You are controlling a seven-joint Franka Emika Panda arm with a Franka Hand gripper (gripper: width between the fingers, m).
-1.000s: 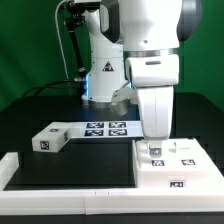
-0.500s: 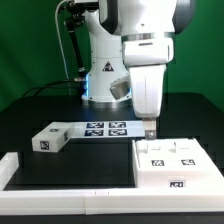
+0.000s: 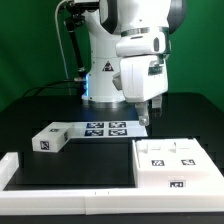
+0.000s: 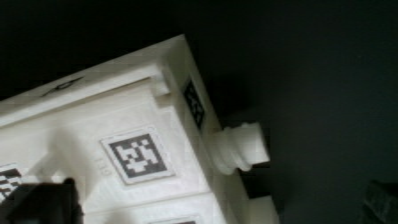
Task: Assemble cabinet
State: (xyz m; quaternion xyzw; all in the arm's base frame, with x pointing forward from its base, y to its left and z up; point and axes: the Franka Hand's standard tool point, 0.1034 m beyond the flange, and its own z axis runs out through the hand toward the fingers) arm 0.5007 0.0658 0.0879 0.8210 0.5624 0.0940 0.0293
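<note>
Gripper (image 3: 143,120) hangs empty above the table (image 3: 90,160), fingers spread. Cabinet (image 3: 175,165) sits at the exterior view's right. Loose block (image 3: 48,138) lies well apart, not yet fitted. Well along, I judge.

Cabinet body (image 3: 176,166): white box, lying flat on the bench (image 3: 90,160) at the exterior view's right, with black-and-white square tags on its top and front faces. The wrist view shows a rounded stub (image 4: 244,146) projecting from one side wall. Small block (image 3: 50,138): white, elongated, tagged on its end, at the exterior view's left, well apart from the body.
</note>
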